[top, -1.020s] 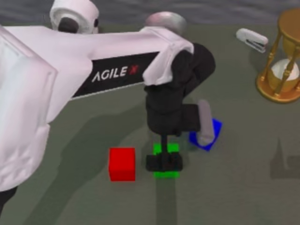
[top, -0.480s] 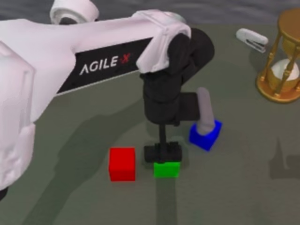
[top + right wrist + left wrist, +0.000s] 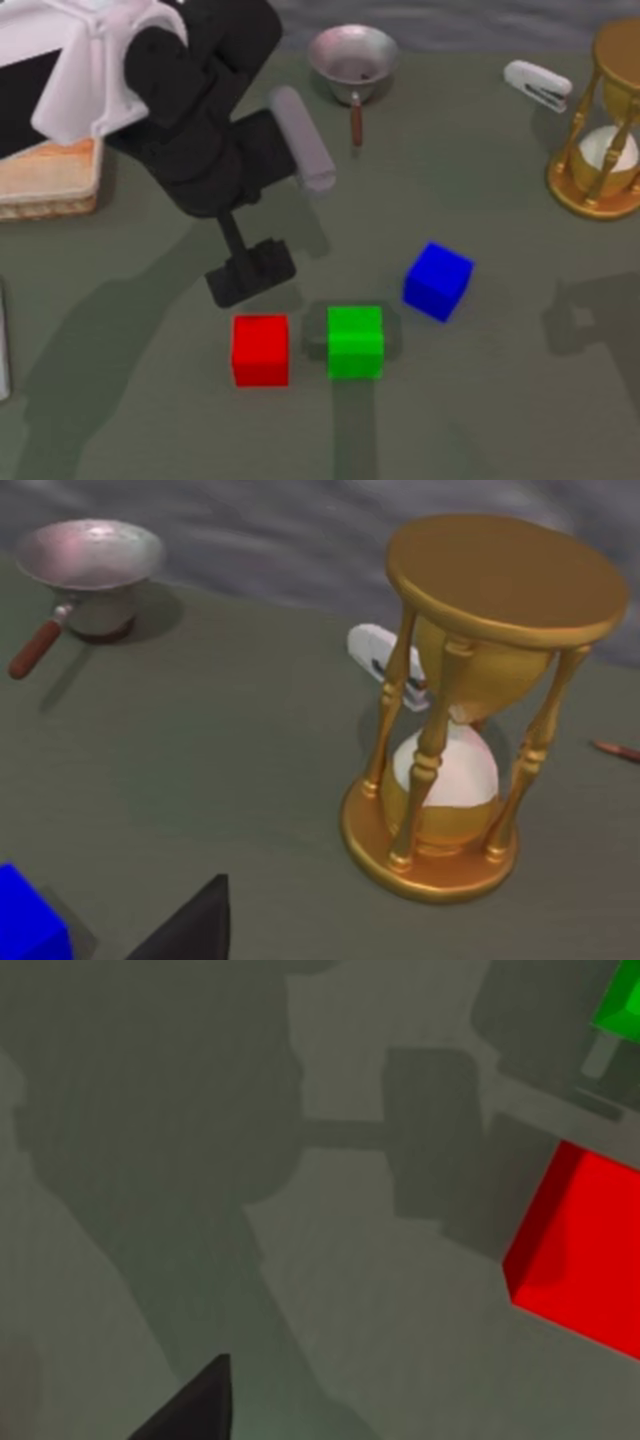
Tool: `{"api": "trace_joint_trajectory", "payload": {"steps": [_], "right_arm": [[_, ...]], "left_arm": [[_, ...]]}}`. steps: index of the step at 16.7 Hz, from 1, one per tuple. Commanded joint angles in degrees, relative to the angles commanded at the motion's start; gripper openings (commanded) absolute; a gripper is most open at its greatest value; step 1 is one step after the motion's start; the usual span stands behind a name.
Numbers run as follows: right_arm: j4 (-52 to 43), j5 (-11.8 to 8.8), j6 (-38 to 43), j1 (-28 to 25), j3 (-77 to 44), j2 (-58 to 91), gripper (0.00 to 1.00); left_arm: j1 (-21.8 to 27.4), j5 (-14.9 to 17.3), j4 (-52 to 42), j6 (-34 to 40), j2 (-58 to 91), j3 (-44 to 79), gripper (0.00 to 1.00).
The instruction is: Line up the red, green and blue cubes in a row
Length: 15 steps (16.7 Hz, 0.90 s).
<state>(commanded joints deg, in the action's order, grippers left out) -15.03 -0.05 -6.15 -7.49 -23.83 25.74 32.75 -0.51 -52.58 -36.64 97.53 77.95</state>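
The red cube [image 3: 261, 350] and the green cube [image 3: 355, 342] sit side by side near the table's front, a small gap between them. The blue cube [image 3: 438, 280] lies turned, behind and to the right of the green one, off their line. My left gripper [image 3: 250, 272] hovers open and empty just behind the red cube. The left wrist view shows the red cube [image 3: 580, 1250] and a corner of the green cube [image 3: 620, 1005]. My right gripper [image 3: 285, 940] is out of the top view, open and empty, with the blue cube [image 3: 25, 920] beside its dark fingertip [image 3: 200, 925].
A metal pan [image 3: 352, 60] with a brown handle stands at the back centre. A white stapler [image 3: 538, 85] and a golden hourglass [image 3: 600, 130] are at the back right. A wicker basket [image 3: 50, 180] lies at the left under my left arm.
My left gripper has let go of the green cube, risen, and swung back and to the left. The green cube stays beside the red one. The blue cube has not moved.
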Motion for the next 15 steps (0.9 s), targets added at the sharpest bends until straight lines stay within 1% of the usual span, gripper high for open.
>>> {"api": "trace_joint_trajectory", "payload": {"steps": [9,12,15], "right_arm": [[-28.8,0.1,-11.1,-12.0,-42.1,58.0,1.00],[-37.4,0.0,-14.5,-15.7,-54.7,74.6,1.00],[-44.1,0.0,-17.3,-18.8,-65.6,87.1,1.00]], "left_arm": [[-20.3,-0.5,26.8,19.3,-55.0,-44.8,1.00],[-25.6,-0.4,35.3,25.3,-70.5,-57.8,1.00],[-29.6,-0.1,42.8,30.3,-82.6,-67.7,1.00]]}}
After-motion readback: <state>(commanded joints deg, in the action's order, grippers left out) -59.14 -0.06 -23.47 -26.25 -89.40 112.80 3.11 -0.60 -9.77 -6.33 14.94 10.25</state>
